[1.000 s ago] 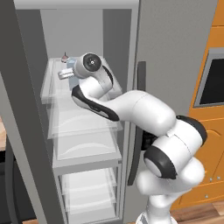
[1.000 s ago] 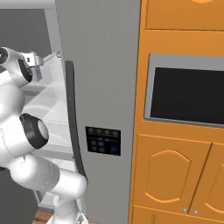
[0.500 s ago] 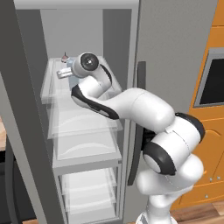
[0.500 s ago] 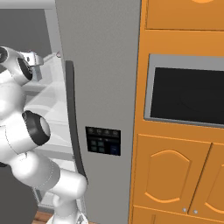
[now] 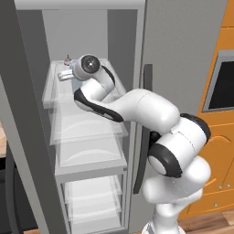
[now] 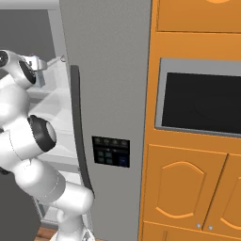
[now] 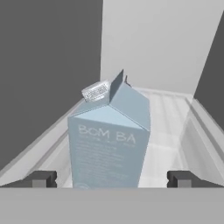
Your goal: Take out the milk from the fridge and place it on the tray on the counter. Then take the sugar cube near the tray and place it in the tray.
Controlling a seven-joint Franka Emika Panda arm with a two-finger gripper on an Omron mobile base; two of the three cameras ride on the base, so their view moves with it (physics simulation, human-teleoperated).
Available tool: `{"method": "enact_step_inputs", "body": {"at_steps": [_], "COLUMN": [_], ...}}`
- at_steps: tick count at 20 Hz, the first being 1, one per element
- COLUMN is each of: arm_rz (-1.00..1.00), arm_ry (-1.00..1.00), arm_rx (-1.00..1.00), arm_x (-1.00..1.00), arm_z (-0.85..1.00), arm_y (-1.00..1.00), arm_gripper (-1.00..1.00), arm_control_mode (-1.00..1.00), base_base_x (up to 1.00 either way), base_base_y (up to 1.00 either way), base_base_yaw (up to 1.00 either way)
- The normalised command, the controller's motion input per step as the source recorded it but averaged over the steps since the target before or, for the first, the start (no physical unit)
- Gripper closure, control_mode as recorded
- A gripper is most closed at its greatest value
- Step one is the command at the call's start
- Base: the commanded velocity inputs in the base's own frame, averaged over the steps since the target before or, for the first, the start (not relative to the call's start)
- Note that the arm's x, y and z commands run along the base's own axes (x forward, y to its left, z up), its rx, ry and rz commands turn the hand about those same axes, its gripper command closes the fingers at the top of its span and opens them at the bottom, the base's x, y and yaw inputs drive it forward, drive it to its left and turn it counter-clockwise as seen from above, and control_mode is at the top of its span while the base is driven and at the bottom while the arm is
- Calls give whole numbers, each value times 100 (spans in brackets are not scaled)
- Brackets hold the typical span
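One milk carton [image 7: 109, 140] stands upright on the fridge [image 5: 91, 151] shelf; pincer [image 7: 111, 178] wide open, one finger either side, not gripping.

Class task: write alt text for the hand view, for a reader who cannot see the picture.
A pale blue-grey milk carton with a gabled top stands upright on a translucent white fridge shelf, seen close up from the robot's hand. The two dark fingers stand wide open at the bottom, one on each side of the carton and not touching it. Grey fridge walls rise behind.
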Motion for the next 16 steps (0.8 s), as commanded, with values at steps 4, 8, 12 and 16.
{"method": "enact_step_inputs", "body": {"at_steps": [4,8,12,16], "arm_rz": [-2,-1,0,0], "arm_ry": [6,2,0,0], "arm_rx": [4,4,3,2], "arm_x": [18,11,11,12], "arm_z": [0,0,0,0], "arm_y": [2,0,4,6], "arm_gripper": [-100,-100,-100,100], "arm_control_mode": [-100,-100,-100,-100], "base_base_x": [0,0,0,0], "base_base_y": [0,0,0,0], "base_base_yaw": [0,0,0,0]}}
